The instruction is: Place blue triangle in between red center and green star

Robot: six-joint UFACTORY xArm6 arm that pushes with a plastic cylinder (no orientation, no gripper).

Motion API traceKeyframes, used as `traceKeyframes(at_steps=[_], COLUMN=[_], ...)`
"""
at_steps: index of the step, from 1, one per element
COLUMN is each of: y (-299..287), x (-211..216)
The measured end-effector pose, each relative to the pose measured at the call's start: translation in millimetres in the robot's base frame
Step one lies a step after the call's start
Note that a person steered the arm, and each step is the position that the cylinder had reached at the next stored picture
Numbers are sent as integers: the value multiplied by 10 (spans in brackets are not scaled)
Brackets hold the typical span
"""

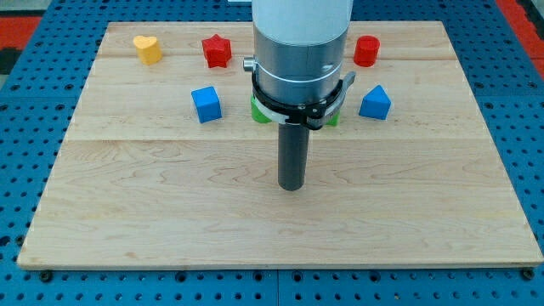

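Looking down at the wooden board (127,204), I've got my tip (291,187) planted near the middle, standing on bare wood with no block touching it. It's a plain rod, so it has nothing to open or close and it holds nothing.

Blue triangle (375,102) sits up and to the view's right of my tip, well apart from it, out past the arm's grey collar (299,72). Above that block, near the view's top edge, is the red cylinder (366,50), the two close but not touching.

Green shows at both sides of the collar, just above my tip: a green block (258,111) peeks out on the view's left of the rod, and another sliver on the right, but the arm hides so much that I can't tell its shape or whether it's one block or two.

Over on the view's left, the blue cube (206,104) lies level with the triangle. Behind it, the red star (217,51), and further left the yellow heart (147,48), both along the top edge.
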State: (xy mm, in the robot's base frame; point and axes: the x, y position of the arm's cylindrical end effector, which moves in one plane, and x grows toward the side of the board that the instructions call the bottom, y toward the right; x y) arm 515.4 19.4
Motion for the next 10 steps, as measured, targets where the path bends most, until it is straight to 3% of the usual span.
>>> traceKeyframes(at_steps=[2, 3, 4, 5, 6, 7, 8, 10], y=[40, 845, 1408, 1571, 1821, 1890, 1350, 1087], x=[-35, -303, -1311, -2158, -2186, -2502, -2503, -2260])
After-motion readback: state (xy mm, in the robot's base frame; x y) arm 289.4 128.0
